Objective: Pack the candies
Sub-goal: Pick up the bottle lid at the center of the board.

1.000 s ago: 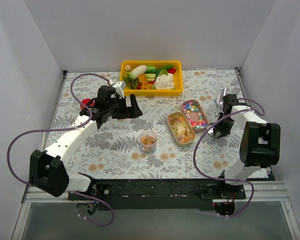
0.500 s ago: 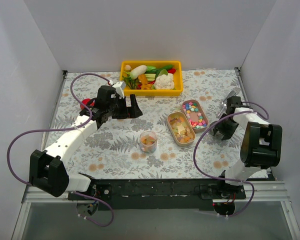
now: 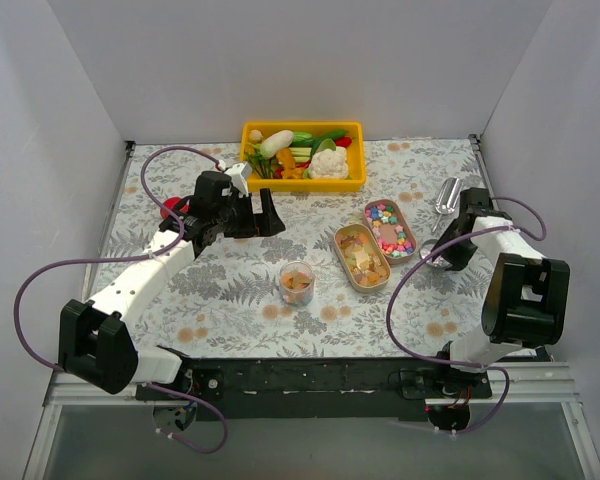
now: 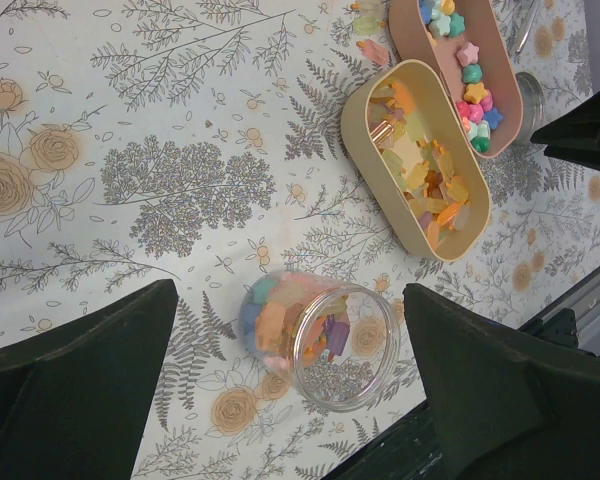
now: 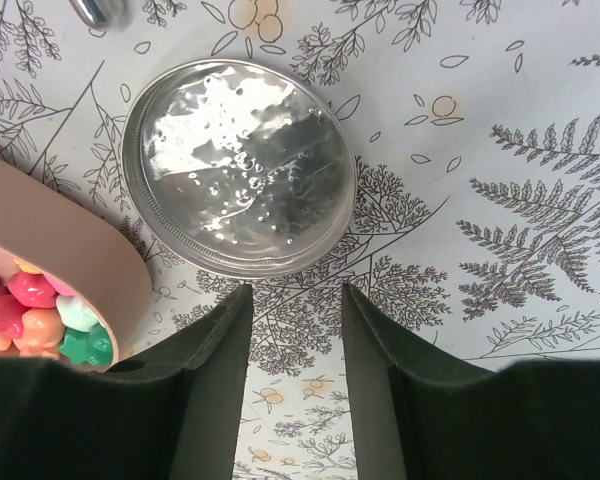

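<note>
The candies lie in three places: orange-tan pieces in a tan oval tray [image 3: 362, 256] [image 4: 417, 155], pastel stars in a pink oval tray [image 3: 390, 227] [image 4: 467, 60], and mixed pieces in a clear jar [image 3: 297, 282] [image 4: 320, 345]. My left gripper [image 3: 257, 218] [image 4: 290, 390] hovers wide open, and the jar shows between its fingers far below. My right gripper [image 3: 446, 254] [image 5: 297, 295] is open and low over the table, with nothing between its fingers. A round silver lid [image 5: 238, 167] lies flat just ahead of its fingertips, beside the pink tray's end [image 5: 50, 270].
A yellow bin [image 3: 302, 182] of toy vegetables stands at the back. A red ball [image 3: 170, 207] sits behind the left arm. A metal scoop [image 3: 448, 194] [image 5: 95, 10] lies at the right, beyond the lid. White walls close three sides.
My right arm has swung to the right, uncovering the metal scoop, and its jaws stand wider than a second ago. The left arm has not moved.
</note>
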You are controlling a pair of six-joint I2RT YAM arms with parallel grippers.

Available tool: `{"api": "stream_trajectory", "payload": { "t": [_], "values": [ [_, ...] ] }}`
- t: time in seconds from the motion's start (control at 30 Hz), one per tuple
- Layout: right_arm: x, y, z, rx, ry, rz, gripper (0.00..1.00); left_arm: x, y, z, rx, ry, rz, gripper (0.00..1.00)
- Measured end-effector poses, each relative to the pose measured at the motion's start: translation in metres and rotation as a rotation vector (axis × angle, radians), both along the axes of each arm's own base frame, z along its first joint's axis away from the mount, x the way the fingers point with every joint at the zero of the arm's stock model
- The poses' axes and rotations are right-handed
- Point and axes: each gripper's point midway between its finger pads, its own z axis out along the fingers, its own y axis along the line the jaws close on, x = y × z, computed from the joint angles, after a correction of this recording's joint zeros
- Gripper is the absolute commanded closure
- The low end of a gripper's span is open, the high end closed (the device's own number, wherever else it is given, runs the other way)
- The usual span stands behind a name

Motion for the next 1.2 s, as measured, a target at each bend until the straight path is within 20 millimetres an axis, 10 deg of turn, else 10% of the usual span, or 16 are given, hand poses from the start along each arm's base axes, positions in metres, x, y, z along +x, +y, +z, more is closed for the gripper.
{"api": "stream_trajectory", "payload": {
  "t": [0.53,0.73,0.93,1.2],
  "values": [
    [0.007,-0.015,-0.016,-0.015,0.038,-0.052,0.69,0.000,0.000,0.000,-0.002,0.003,0.003,0.02],
    [0.005,-0.014,-0.022,-0.011,0.058,-0.055,0.99,0.000,0.000,0.000,-0.006,0.007,0.007,0.02],
    [0.005,-0.010,-0.021,0.018,0.053,-0.028,0.99,0.000,-0.001,0.003,-0.010,0.006,0.004,0.02],
    [0.011,0.016,0.061,0.121,-0.182,0.096,0.99,0.005,-0.012,0.035,-0.064,-0.039,-0.030,0.02]
  ]
}}
